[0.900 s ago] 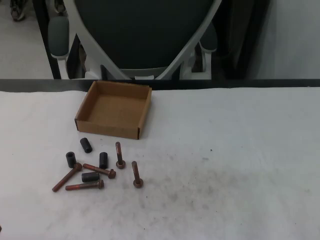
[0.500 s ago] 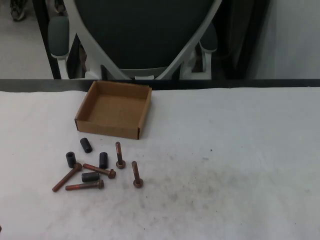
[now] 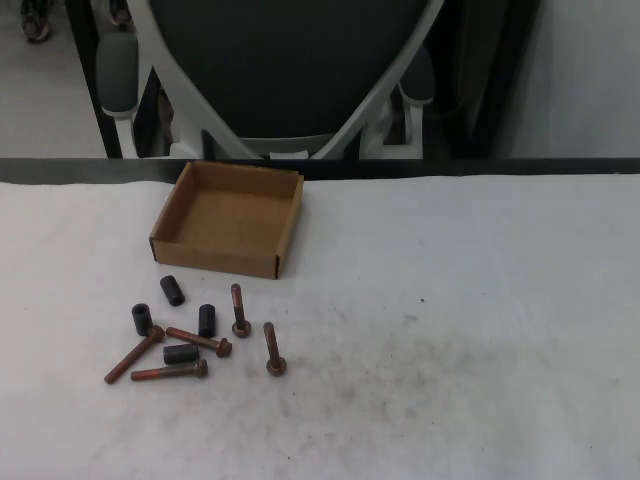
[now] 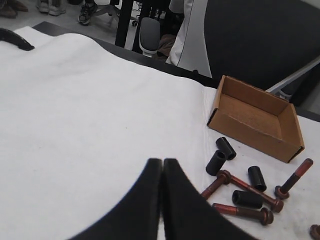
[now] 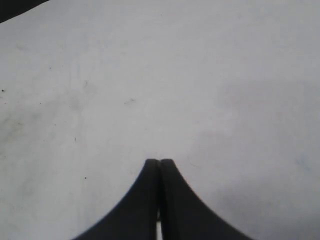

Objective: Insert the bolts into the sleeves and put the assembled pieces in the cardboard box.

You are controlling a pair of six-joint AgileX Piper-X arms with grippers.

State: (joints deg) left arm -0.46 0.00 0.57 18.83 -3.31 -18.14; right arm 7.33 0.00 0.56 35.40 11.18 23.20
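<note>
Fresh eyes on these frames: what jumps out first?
The loose scatter of copper-coloured bolts and black sleeves on the white cloth, just on the near side of the cardboard box, which holds nothing yet. Next, the left gripper and the right gripper are both shut, each over bare cloth.

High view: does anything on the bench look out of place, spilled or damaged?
Nothing stands out. The cardboard box sits upright and empty, with bolts and sleeves lying loose near it, none assembled. The white cover only shows faint dark smudges.
</note>
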